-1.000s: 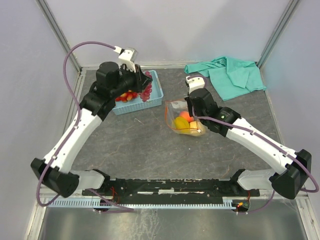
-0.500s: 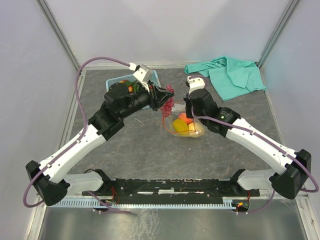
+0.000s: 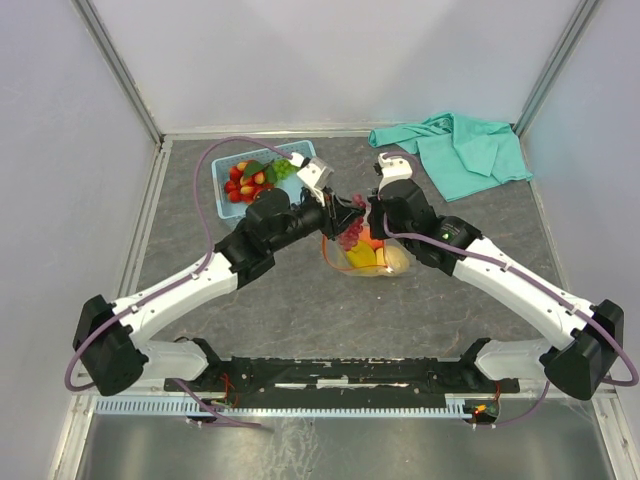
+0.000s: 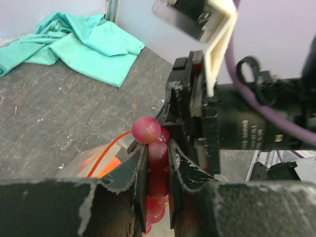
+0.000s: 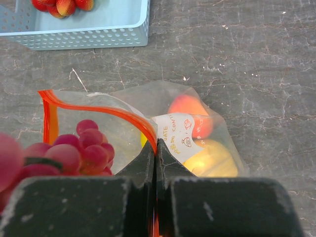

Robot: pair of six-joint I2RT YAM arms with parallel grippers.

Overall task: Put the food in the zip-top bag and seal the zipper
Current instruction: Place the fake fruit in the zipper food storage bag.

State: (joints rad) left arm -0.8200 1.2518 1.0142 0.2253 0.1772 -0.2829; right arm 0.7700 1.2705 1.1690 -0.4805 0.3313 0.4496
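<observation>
My left gripper (image 4: 158,148) is shut on a bunch of purple grapes (image 4: 146,129), held at the open mouth of the zip-top bag (image 5: 128,98). In the right wrist view the grapes (image 5: 74,148) hang just inside the orange zipper (image 5: 98,111). My right gripper (image 5: 156,145) is shut on the zipper edge, holding the mouth up. A peach (image 5: 190,111) and a yellow fruit (image 5: 212,160) lie inside the bag. From above, both grippers meet over the bag (image 3: 385,262). Strawberries (image 3: 243,182) and green grapes (image 3: 283,168) sit in the basket.
The light blue lattice basket (image 3: 222,196) stands at the back left, behind the bag. A crumpled teal cloth (image 3: 460,150) lies in the back right corner. Metal rails edge the dark table on both sides.
My left arm has swung right from the basket to the bag's mouth, carrying the purple grapes. The right gripper has kept its hold on the bag edge.
</observation>
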